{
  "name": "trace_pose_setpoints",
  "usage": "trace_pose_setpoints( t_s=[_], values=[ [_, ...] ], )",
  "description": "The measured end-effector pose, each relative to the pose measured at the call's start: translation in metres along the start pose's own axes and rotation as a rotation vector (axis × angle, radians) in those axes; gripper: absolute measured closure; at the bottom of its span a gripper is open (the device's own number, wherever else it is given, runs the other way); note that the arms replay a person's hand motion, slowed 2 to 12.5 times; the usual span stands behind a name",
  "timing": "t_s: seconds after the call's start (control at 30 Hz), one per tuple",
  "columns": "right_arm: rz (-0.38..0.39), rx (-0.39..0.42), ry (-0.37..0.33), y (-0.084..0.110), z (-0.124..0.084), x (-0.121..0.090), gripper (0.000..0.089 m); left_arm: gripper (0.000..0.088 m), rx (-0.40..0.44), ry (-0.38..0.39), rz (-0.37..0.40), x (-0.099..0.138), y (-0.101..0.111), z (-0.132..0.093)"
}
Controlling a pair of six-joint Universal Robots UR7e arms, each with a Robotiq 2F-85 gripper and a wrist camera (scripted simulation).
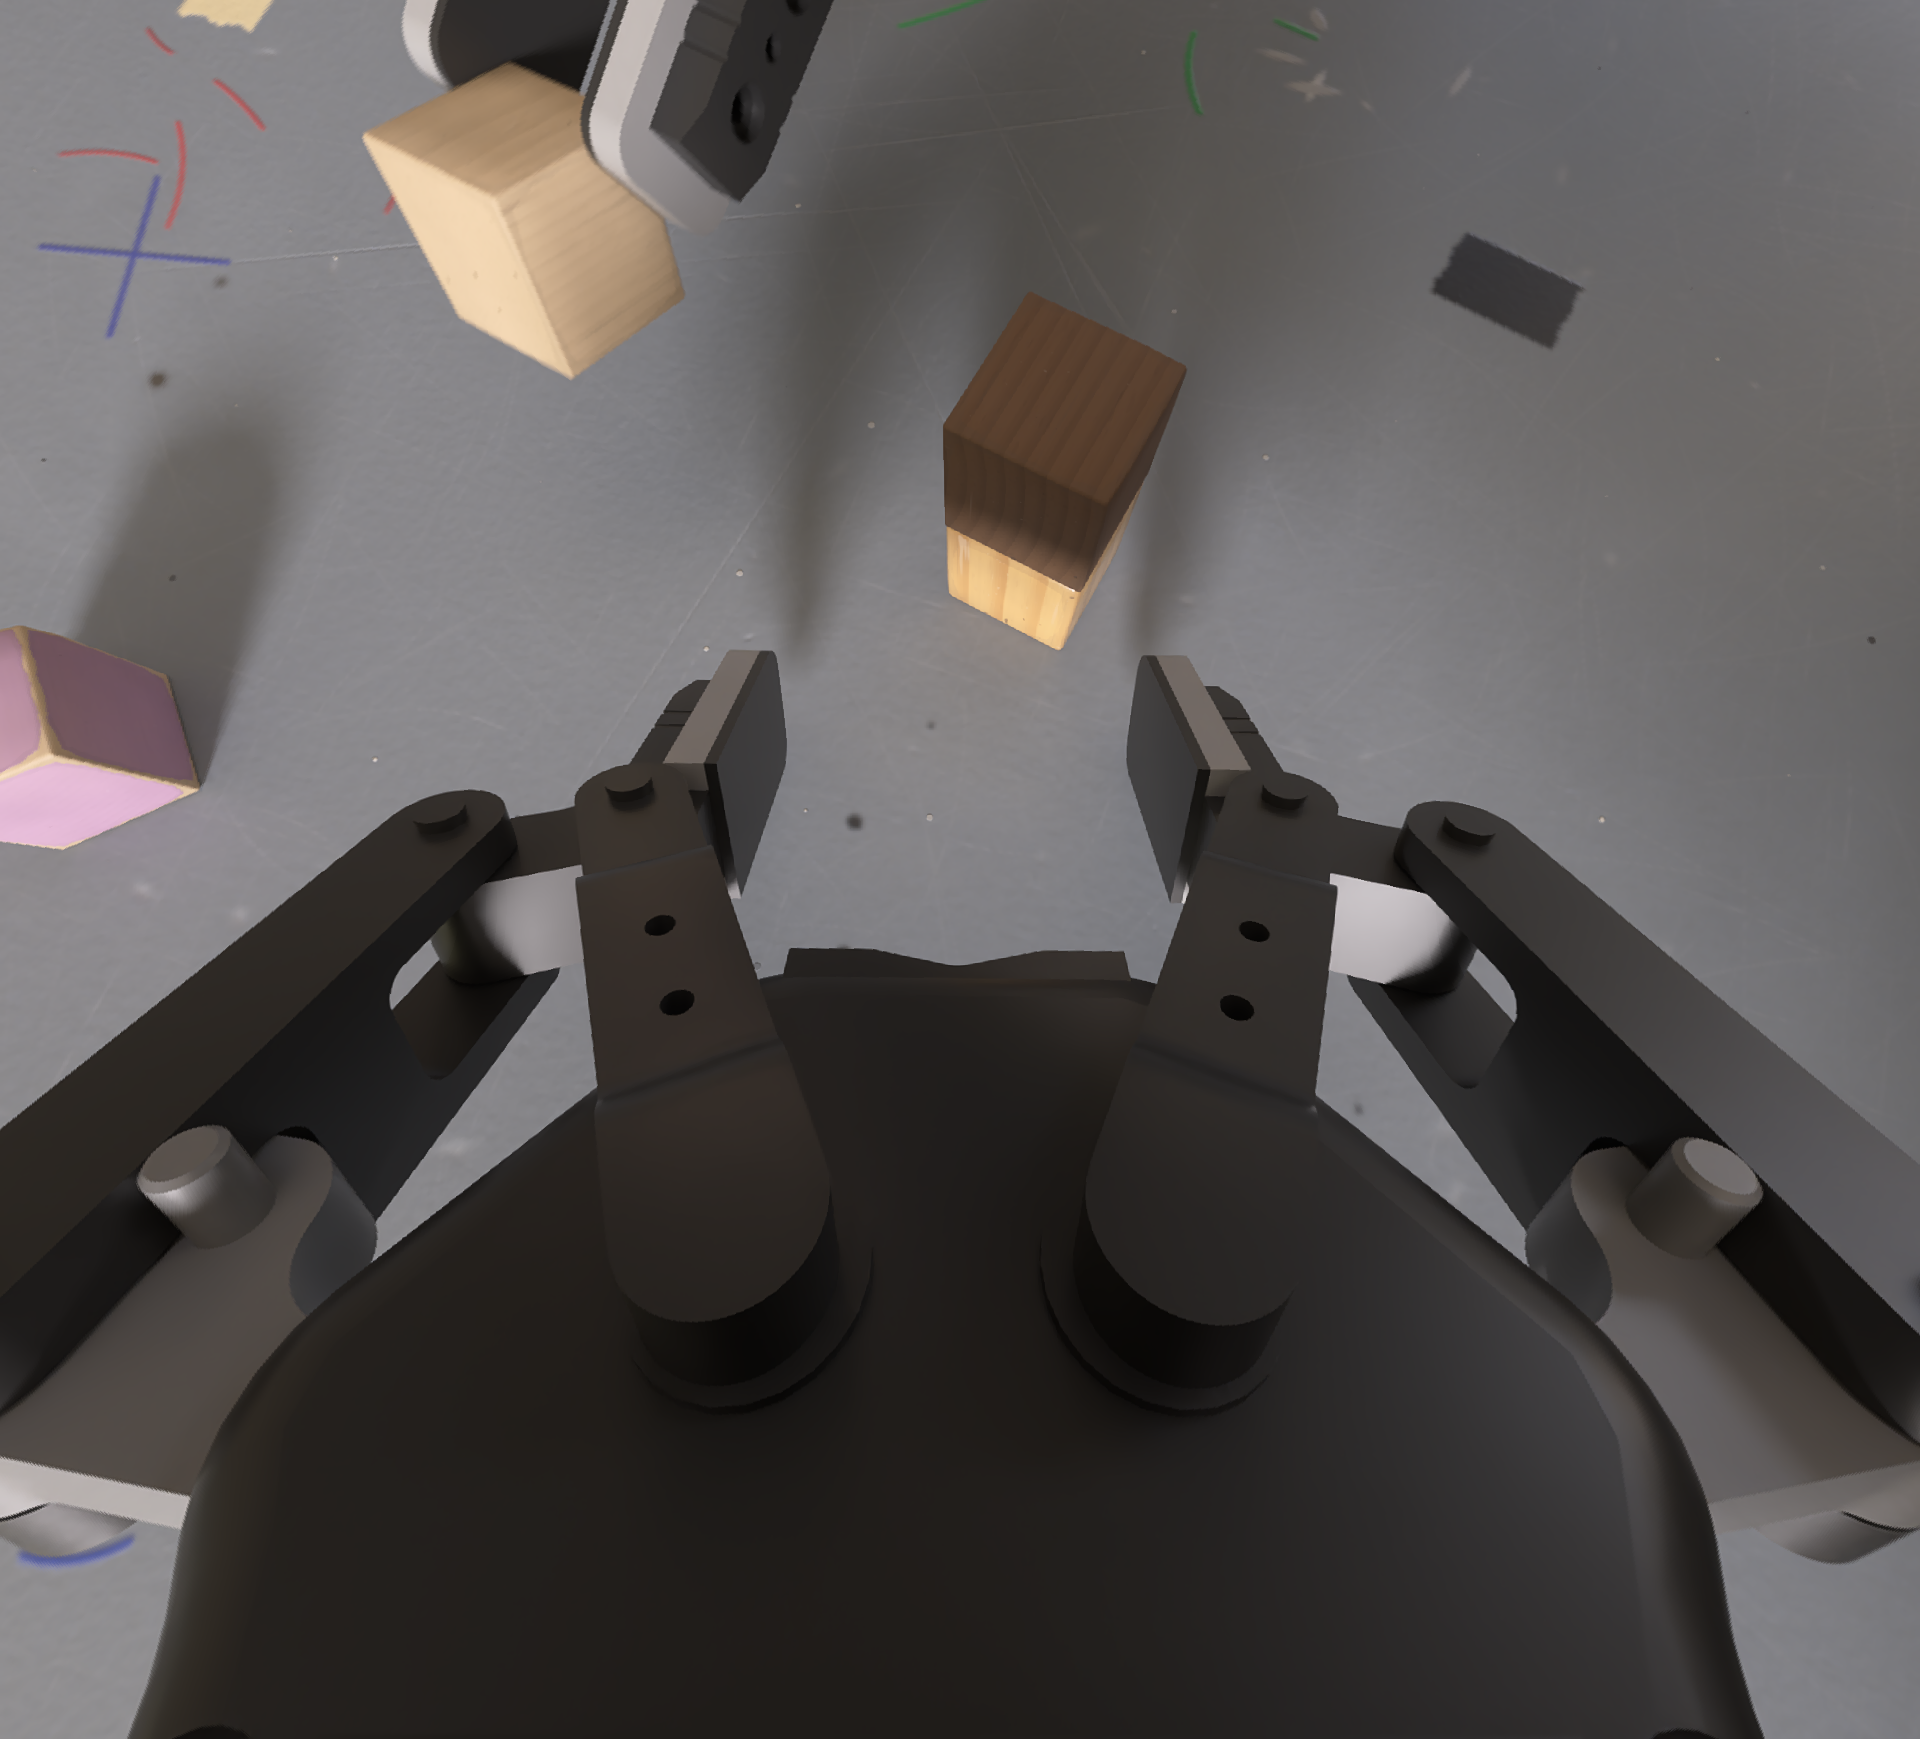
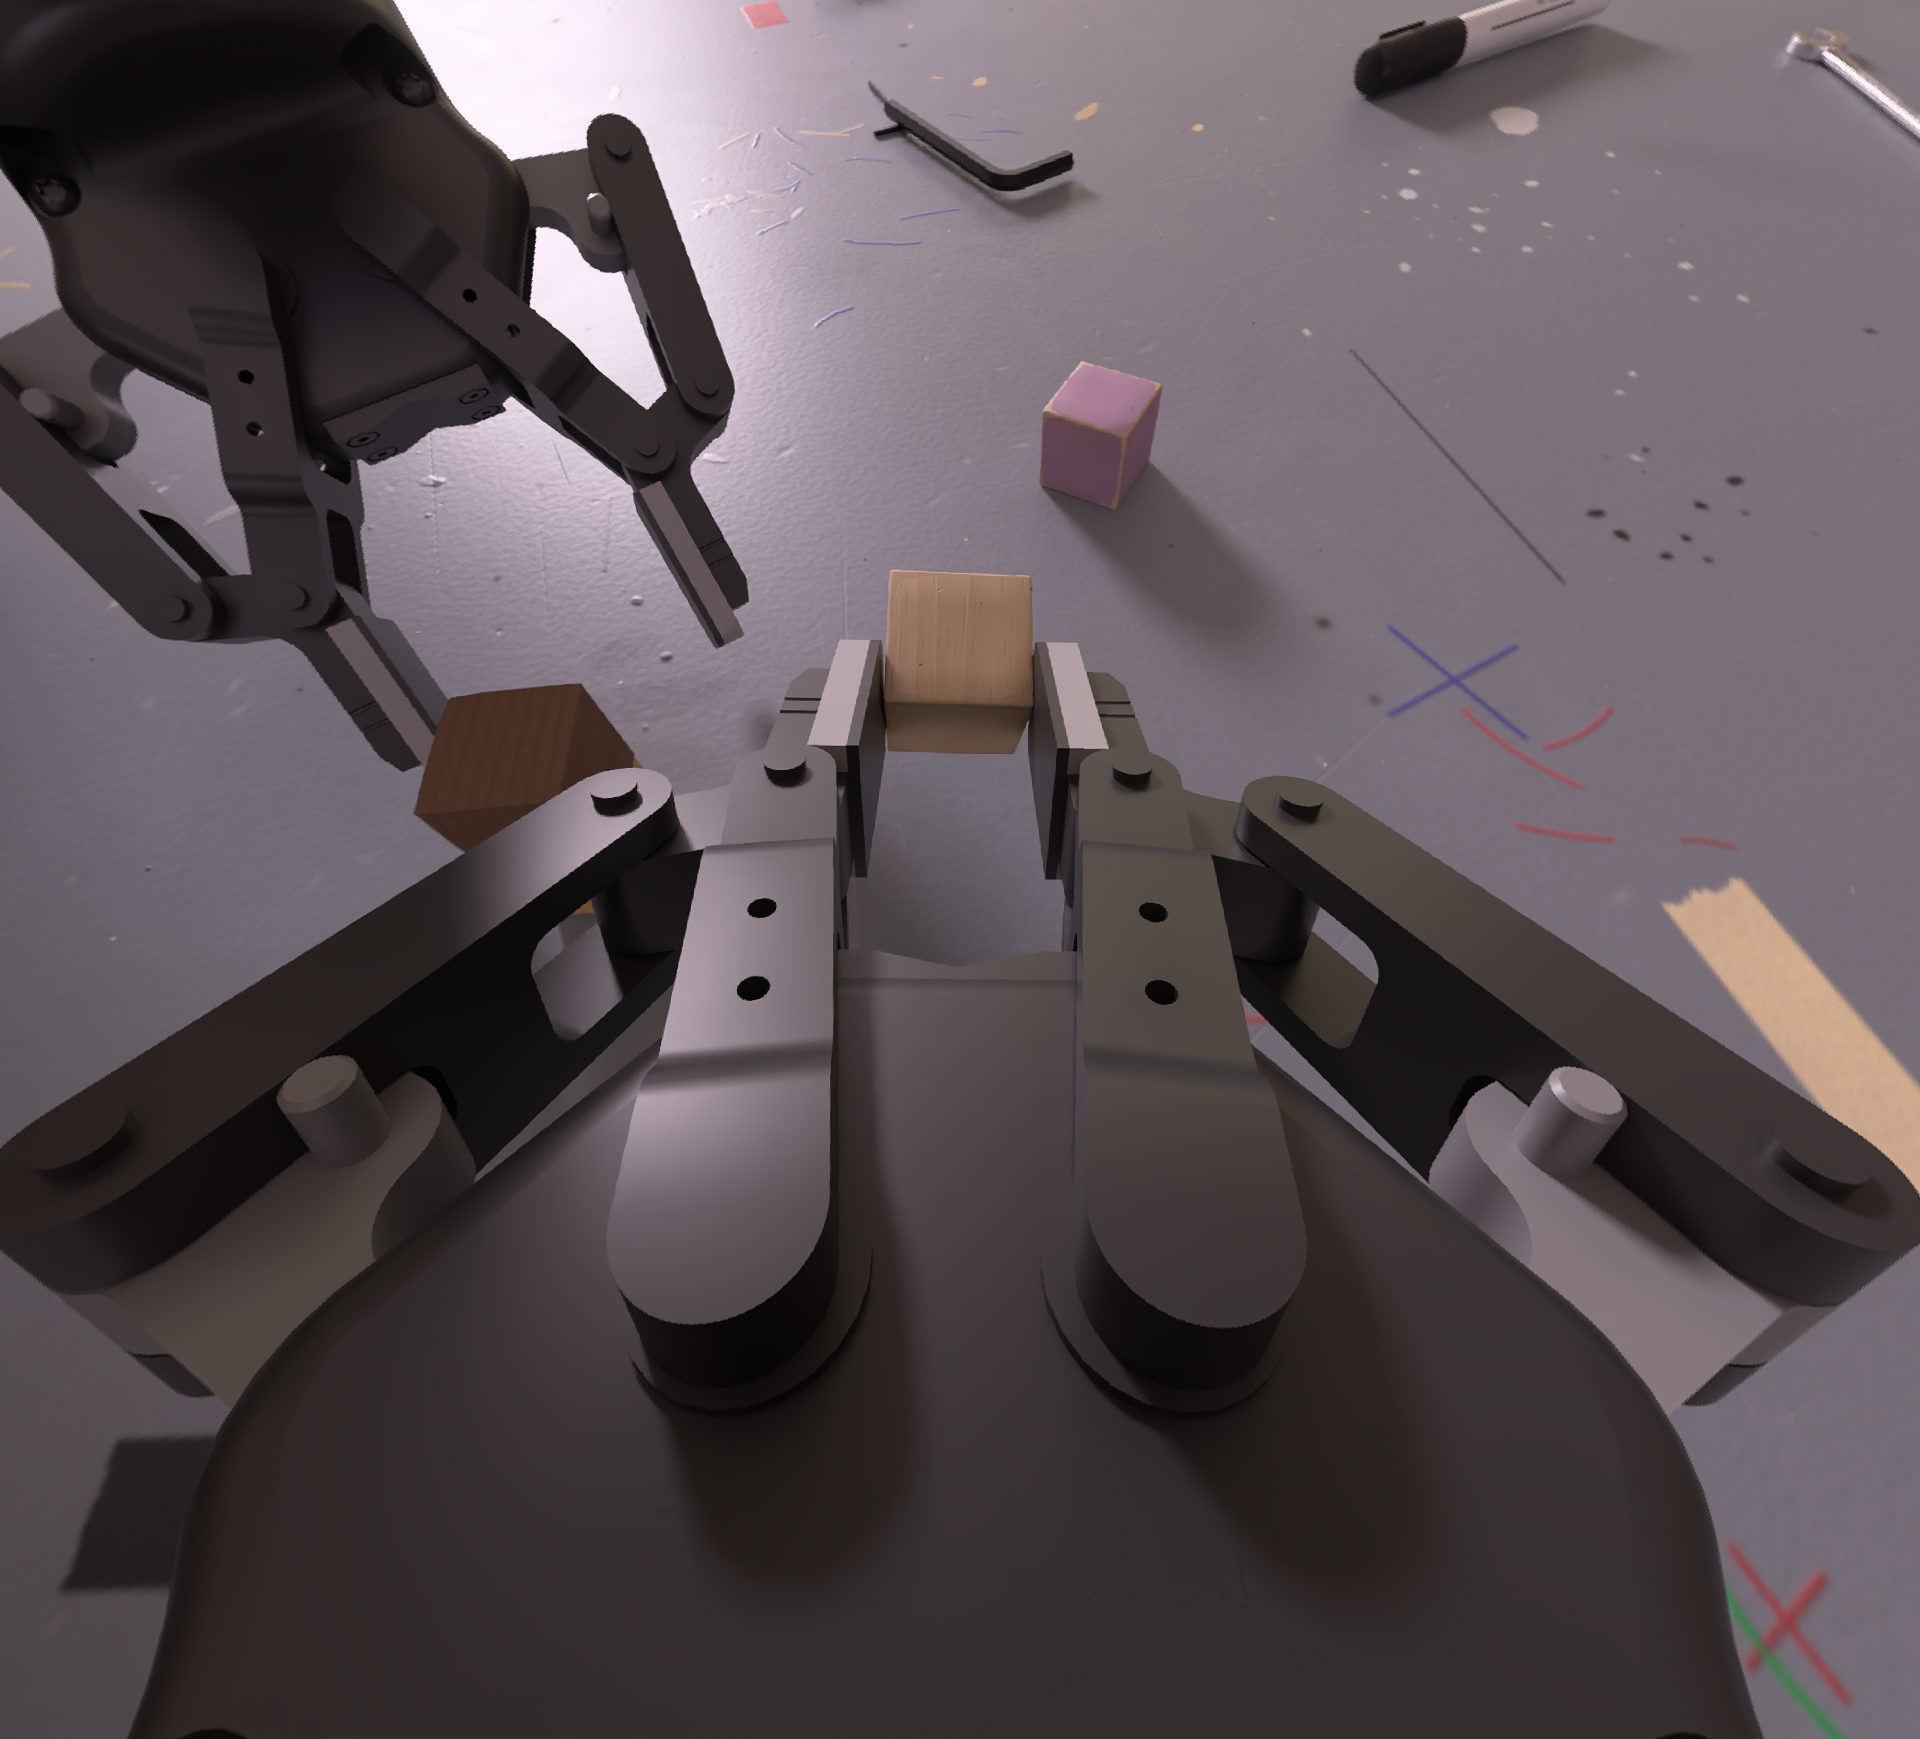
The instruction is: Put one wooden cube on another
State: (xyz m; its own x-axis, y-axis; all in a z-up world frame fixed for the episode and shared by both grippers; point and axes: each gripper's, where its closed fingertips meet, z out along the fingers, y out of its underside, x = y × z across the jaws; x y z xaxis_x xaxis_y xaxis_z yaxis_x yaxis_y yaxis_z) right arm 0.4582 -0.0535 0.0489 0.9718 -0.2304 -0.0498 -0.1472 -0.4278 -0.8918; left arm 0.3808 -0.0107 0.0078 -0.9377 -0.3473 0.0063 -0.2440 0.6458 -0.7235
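Jaws of right gripper [image 2: 956, 697] clamp pale cube [image 2: 958, 645]; left gripper [image 1: 956, 733] gapes above stacked dark cube [image 1: 1055, 427].

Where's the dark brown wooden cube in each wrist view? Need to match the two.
Left wrist view: dark brown wooden cube sits right of centre, stacked on a light wooden cube, beyond the open left hand.
Right wrist view: it is lower left of centre, partly hidden by the right hand's linkage.
Shared landmark: the pink cube.
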Motion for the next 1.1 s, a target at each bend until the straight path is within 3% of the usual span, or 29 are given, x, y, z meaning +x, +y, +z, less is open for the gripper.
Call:
trace_pose_setpoints(
  t_s=[0.33, 0.57, 0.8, 1.1],
  values=[
    [0.094, 0.016, -0.008, 0.003, -0.026, -0.012, 0.0639, 0.0294, 0.000, -0.002, 0.001, 0.000, 0.000, 0.000],
    [0.041, 0.041, 0.015, -0.011, -0.039, -0.025, 0.0639, 0.0296, 0.000, -0.002, 0.000, 0.000, 0.000, 0.000],
    [0.022, 0.077, -0.032, -0.029, -0.041, -0.044, 0.0639, 0.0295, 0.000, -0.001, 0.000, 0.000, 0.000, 0.000],
    [-0.050, 0.018, -0.052, -0.030, -0.036, -0.063, 0.0639, 0.0295, 0.001, 0.000, -0.001, 0.000, 0.000, 0.000]
  ],
)
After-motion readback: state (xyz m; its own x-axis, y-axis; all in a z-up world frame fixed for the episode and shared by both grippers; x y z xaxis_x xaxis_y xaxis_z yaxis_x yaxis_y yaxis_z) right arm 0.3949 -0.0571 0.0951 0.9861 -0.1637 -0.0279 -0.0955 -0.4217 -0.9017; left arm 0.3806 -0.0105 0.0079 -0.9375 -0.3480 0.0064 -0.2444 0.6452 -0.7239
